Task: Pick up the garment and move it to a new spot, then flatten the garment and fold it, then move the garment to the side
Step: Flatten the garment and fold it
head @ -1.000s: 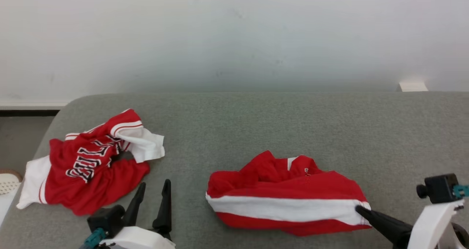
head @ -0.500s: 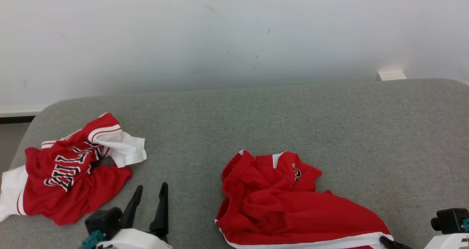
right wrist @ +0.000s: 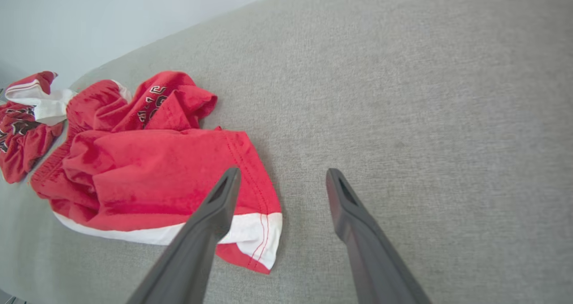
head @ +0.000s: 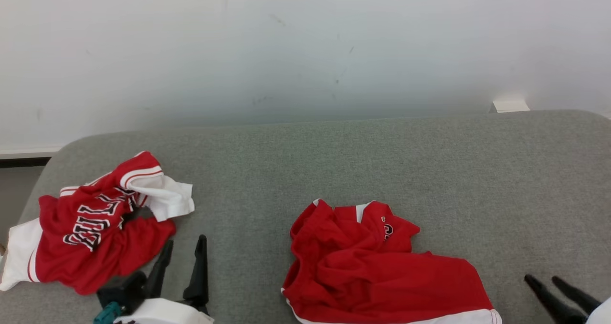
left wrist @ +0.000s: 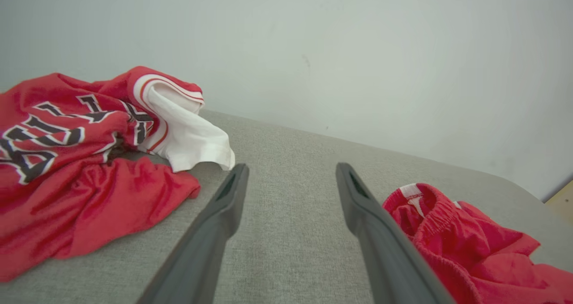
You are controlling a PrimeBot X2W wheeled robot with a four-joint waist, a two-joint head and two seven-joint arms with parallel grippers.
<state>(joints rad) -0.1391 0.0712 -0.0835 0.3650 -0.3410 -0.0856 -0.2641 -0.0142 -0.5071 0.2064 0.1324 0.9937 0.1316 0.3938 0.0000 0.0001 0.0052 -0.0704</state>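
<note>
On the grey fabric-covered surface, the right gripper stands spread and empty just beside the crumpled red shorts. The right wrist view shows their white hem corner, which the head view crops. The left gripper, also spread, holds nothing. Farther left lies a red-and-white lettered jersey, and behind is the white wall.

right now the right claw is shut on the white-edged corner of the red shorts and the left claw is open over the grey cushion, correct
No: the right claw is open, not shut on the red shorts, whose white-edged corner lies free beside it, as the right wrist view shows. The left claw is open over the grey cushion.
</note>
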